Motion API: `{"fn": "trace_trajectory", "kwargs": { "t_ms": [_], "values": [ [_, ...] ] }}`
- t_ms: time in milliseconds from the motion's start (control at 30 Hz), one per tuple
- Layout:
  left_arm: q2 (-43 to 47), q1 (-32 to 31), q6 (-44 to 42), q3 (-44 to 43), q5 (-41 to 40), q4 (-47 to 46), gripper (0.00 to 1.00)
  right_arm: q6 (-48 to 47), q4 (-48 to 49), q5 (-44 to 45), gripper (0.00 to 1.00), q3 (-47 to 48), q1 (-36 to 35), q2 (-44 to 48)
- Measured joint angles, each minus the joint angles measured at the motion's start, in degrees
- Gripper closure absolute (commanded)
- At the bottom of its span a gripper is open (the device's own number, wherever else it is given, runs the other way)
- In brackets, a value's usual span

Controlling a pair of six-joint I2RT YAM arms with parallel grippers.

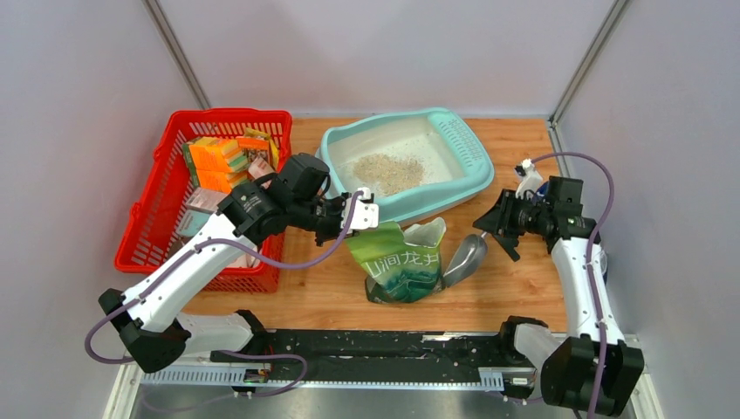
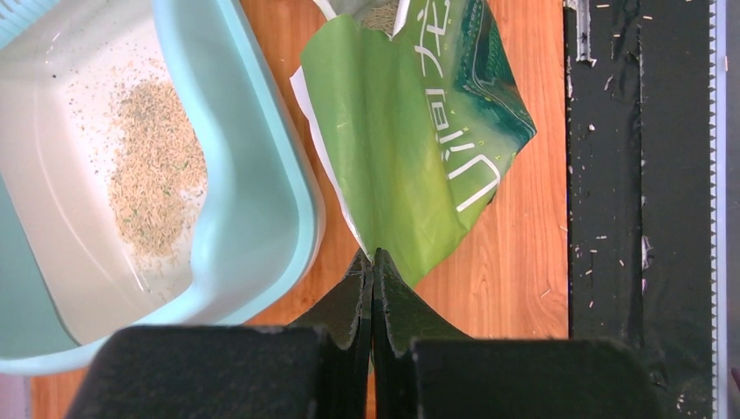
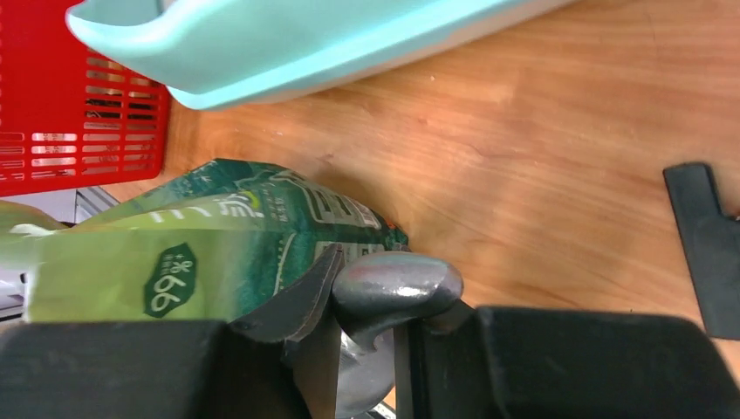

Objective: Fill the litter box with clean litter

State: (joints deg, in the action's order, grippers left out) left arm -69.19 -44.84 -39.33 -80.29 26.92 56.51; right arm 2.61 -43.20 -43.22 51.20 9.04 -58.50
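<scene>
While pinning green bag (image 1: pixel 404 266) open, dip scoop (image 1: pixel 465 256) deep, lift level.
Shut left jaws on bag edge; part-open right jaws gripping scoop handle; litter box (image 1: pixel 419 208) upper centre, thin clean litter (image 1: pixel 388 172) inside.

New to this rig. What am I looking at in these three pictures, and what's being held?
Two robot arms are bolted at the near edge of a table. One picture looks down from above; the other two come from a camera on each wrist. On it sit a teal litter box with a small pile of litter, a red basket of packets, and an opened green bag. The left hand is pinched shut on the bag's top edge. The right hand grips the handle of a metal scoop, its bowl beside the bag.
</scene>
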Motion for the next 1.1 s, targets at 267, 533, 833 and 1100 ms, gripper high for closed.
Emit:
{"fn": "trace_trajectory", "kwargs": {
  "t_ms": [267, 533, 833, 1100],
  "values": [
    [0.00, 0.00, 0.04, 0.00, 0.00, 0.00, 1.00, 5.01, 9.29, -0.81, 0.95, -7.43, 3.43, -10.54],
    [-0.02, 0.00, 0.20, 0.00, 0.00, 0.00, 1.00, 9.38, 22.29, -0.50, 0.92, -11.74, 4.94, -20.11],
    [-0.39, 0.02, 0.63, 0.00, 0.48, -0.02, 1.00, 6.75, 30.53, 0.52, 0.86, -9.94, 4.94, -28.20],
    [-1.22, 0.33, 0.90, 0.00, 0.59, -0.04, 1.00, 4.87, 31.93, 1.11, 0.47, -6.56, 5.03, -30.67]
  ]
}}
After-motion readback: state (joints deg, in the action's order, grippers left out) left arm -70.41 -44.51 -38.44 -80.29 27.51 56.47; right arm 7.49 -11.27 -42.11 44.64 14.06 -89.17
